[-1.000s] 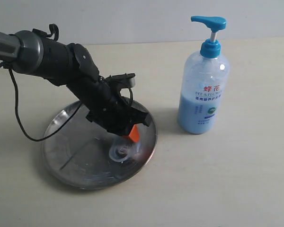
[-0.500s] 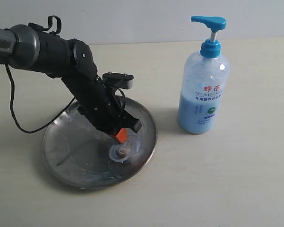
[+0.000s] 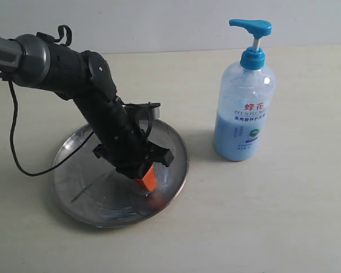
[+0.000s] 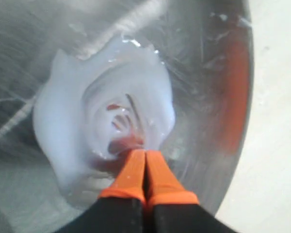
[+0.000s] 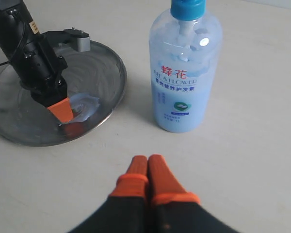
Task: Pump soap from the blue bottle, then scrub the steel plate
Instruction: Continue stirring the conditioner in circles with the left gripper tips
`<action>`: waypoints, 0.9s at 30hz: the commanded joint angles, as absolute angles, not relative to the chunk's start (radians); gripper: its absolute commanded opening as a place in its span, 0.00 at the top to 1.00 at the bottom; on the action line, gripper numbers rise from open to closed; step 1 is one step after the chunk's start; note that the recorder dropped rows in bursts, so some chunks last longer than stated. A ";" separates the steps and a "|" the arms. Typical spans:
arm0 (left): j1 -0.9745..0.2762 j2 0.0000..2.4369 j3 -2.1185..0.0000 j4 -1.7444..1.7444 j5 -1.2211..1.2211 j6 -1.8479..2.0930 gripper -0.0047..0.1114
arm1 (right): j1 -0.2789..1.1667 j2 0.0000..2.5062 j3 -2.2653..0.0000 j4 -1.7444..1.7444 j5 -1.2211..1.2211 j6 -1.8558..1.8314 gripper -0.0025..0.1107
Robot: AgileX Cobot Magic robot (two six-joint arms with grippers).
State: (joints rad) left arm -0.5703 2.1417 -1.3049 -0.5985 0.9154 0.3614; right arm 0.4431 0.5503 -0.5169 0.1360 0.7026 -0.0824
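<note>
The left pincer [image 4: 145, 154], black with orange-tipped fingers, has its two tips pressed together with nothing pinched between them. The tips are dipped into the soap [image 4: 82, 116], a glossy, pale whitish-blue smear with a swirled hollow where they touch it.

The soap lies inside the steel plate [image 3: 82, 185], a wide, shallow round dish of scratched shiny metal with a low rim. In the exterior view the smear and the tips sit toward 4 o'clock of the plate's middle, near the rim. The black left arm slants down to them from about 10 o'clock, and a black cable [image 3: 14, 139] loops beside the plate at 9 o'clock.

At roughly 3 o'clock of the plate, apart from its rim, the blue bottle [image 3: 243, 116] stands upright. It is a tall translucent plastic pump bottle with a bright blue head and collar, blue liquid inside and red characters on its label.

Both rest on the pale beige table [image 3: 273, 222].

The right pincer [image 5: 148, 164], also orange-tipped, is pressed together on nothing over bare table, with the bottle in front of it.
</note>
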 commanded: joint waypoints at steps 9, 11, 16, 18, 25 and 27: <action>-0.572 2.155 -1.293 -0.700 0.735 0.388 0.96 | 0.442 0.547 -0.513 0.139 0.689 -0.086 0.98; -0.572 2.155 -1.293 -0.700 0.711 0.388 0.96 | 0.442 0.547 -0.513 0.139 0.689 -0.086 0.98; -0.572 2.155 -1.293 -0.628 0.676 0.388 0.96 | 0.442 0.547 -0.513 0.139 0.689 -0.086 0.98; -0.572 2.155 -1.293 -0.580 0.678 0.388 0.96 | 0.442 0.547 -0.513 0.139 0.689 -0.086 0.98; -0.572 2.155 -1.293 -0.448 0.726 0.365 0.96 | 0.442 0.547 -0.513 0.139 0.689 -0.086 0.98; -0.572 2.155 -1.293 -0.410 0.739 0.343 0.96 | 0.442 0.547 -0.513 0.139 0.689 -0.086 0.98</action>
